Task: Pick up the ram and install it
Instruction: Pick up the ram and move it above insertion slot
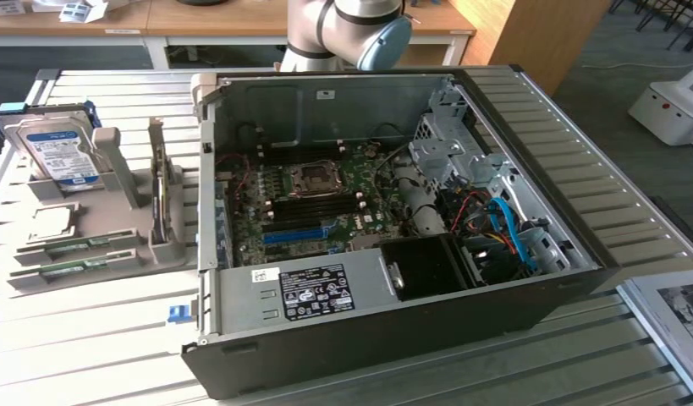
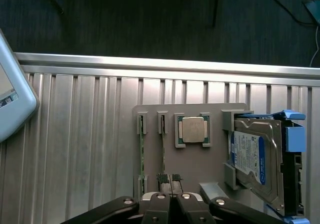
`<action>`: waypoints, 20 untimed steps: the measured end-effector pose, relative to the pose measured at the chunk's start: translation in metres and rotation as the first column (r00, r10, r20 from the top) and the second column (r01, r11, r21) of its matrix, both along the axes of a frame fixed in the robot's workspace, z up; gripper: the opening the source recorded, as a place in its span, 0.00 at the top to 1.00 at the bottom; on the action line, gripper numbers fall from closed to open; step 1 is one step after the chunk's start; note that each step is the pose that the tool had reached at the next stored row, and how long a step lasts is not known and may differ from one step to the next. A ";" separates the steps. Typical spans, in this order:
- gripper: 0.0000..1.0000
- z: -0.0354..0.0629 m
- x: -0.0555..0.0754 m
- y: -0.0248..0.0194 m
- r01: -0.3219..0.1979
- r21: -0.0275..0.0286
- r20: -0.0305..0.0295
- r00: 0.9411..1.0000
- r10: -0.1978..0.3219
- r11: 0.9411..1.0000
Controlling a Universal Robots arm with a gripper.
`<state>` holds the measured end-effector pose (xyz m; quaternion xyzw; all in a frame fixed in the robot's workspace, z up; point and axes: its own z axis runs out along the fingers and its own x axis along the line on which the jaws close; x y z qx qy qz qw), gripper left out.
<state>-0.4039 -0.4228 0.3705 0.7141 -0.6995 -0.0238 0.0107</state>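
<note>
Ram sticks (image 2: 163,154), two, sit slotted in one grey holder (image 2: 200,156) beside one processor (image 2: 193,130) and one hard drive (image 2: 250,159). Bare table (image 2: 80,149) flanks it; fingers (image 2: 161,179) clenched, empty.

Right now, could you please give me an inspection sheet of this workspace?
Surface: slatted metal table, carrying an open computer case and a grey holder.
Job's things: two ram sticks standing on edge in the holder's slots; neither picked up.
Clutter: hard drive and processor chip in the same holder.
Grippers: gripper shut and empty, seen over the holder near one ram stick's end.
Cables: blue and red wires inside the case.
Surroundings: wooden desks behind the table; white device on the floor at the exterior view's right.
</note>
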 end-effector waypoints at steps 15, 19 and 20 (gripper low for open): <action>0.76 0.0000 0.000 -0.0001 0.000 0.000 0.000 1.000 0.000 1.000; 0.76 0.0000 0.000 -0.0001 0.000 0.000 0.000 1.000 0.000 1.000; 0.76 0.0000 0.000 -0.0001 0.000 0.000 0.000 1.000 0.000 1.000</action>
